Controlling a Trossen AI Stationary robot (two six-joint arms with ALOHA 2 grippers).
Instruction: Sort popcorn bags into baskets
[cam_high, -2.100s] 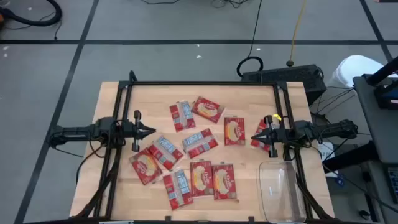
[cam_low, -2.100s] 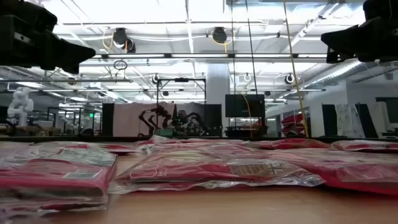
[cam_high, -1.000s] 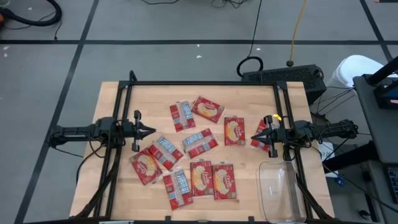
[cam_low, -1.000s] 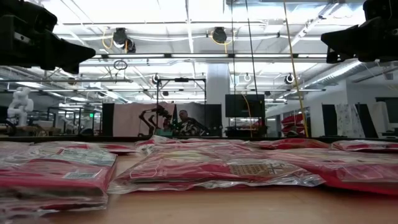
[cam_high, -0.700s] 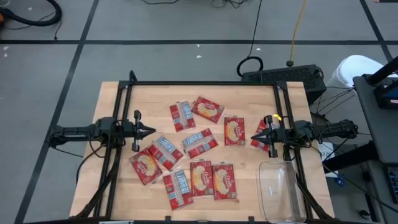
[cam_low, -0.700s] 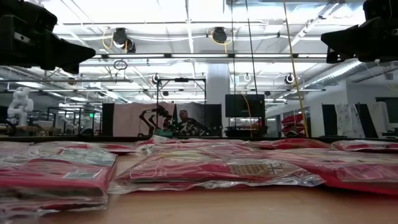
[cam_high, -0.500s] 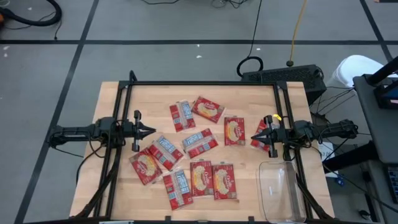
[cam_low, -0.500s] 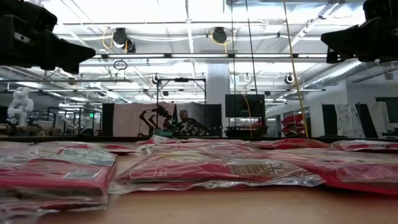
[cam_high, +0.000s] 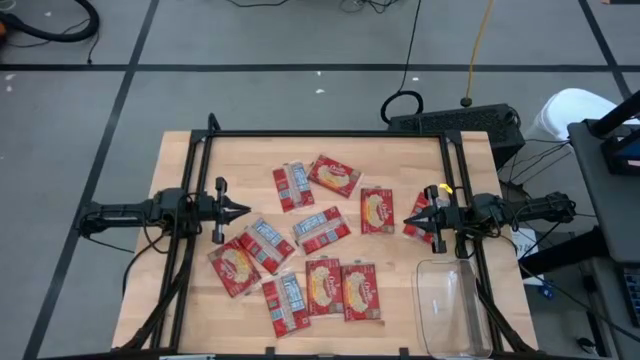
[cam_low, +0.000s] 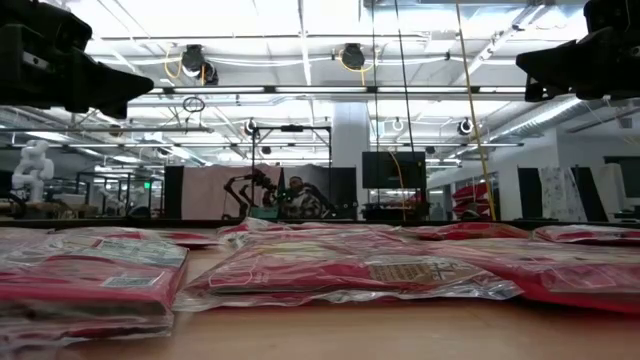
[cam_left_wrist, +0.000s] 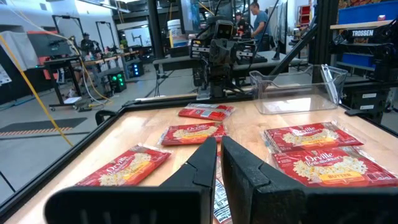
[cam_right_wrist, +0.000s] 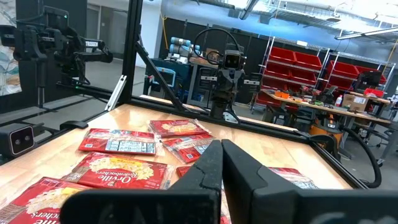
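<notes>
Several red popcorn bags (cam_high: 322, 230) lie flat and scattered over the middle of the wooden table, some showing the popcorn picture, some the white panels. The clear plastic basket (cam_high: 452, 305) stands at the table's near right corner. My left gripper (cam_high: 245, 211) hovers level above the table's left side, shut, touching nothing. My right gripper (cam_high: 408, 223) hovers level above the right side, shut, next to a bag (cam_high: 416, 222) partly hidden under it. The left wrist view shows the bags (cam_left_wrist: 193, 132) and the basket (cam_left_wrist: 297, 90) ahead.
A black frame (cam_high: 330, 134) runs around the table's edges. Bare wood lies along the far side (cam_high: 250, 155) and between the bags and the basket. A black box with cables (cam_high: 455, 122) sits beyond the far right corner. People stand in the room behind.
</notes>
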